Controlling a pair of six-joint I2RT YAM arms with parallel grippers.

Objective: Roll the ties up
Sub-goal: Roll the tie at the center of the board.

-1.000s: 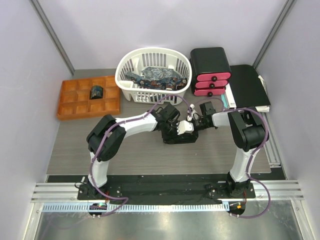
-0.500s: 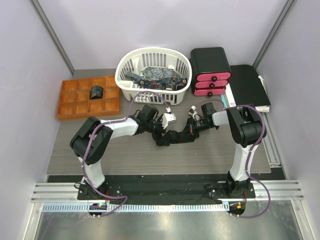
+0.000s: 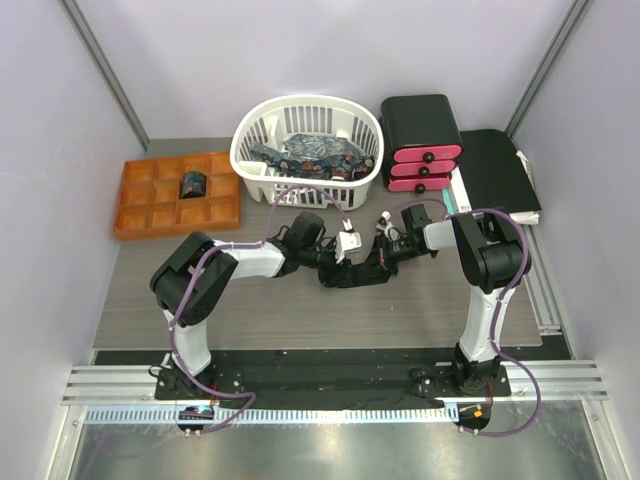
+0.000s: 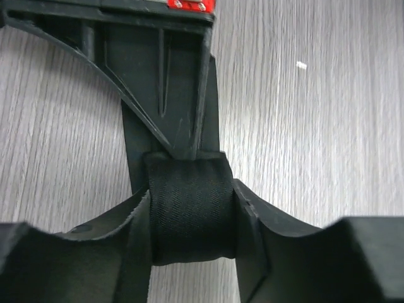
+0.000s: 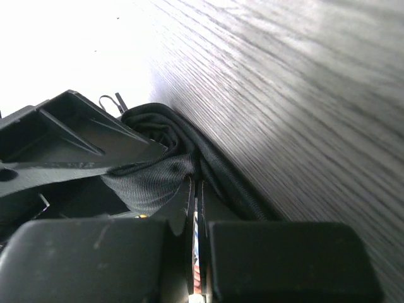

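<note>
A plain black tie point(image 3: 352, 276) lies partly rolled on the table between both grippers. In the left wrist view its rolled coil point(image 4: 189, 221) sits squeezed between my left gripper's fingers point(image 4: 252, 218); the left gripper point(image 4: 189, 192) is shut on it. My left gripper point(image 3: 343, 262) reaches in from the left. My right gripper point(image 3: 373, 262) meets it from the right, jaws nearly together, pinching black tie fabric point(image 5: 148, 183) at its tips point(image 5: 196, 184). Its finger shows in the left wrist view point(image 4: 164, 69). Patterned blue ties point(image 3: 310, 152) lie in the white basket point(image 3: 250, 140). One rolled dark coil point(image 3: 192, 184) sits in the orange tray point(image 3: 150, 215).
A black box with pink drawers point(image 3: 420, 140) stands at the back right beside the basket. A flat black folder point(image 3: 497, 170) lies at the far right. Purple walls close in both sides.
The left gripper drew back left with the coil in its fingers half a second ago, then came back to the right. The right gripper has stayed at the tie.
</note>
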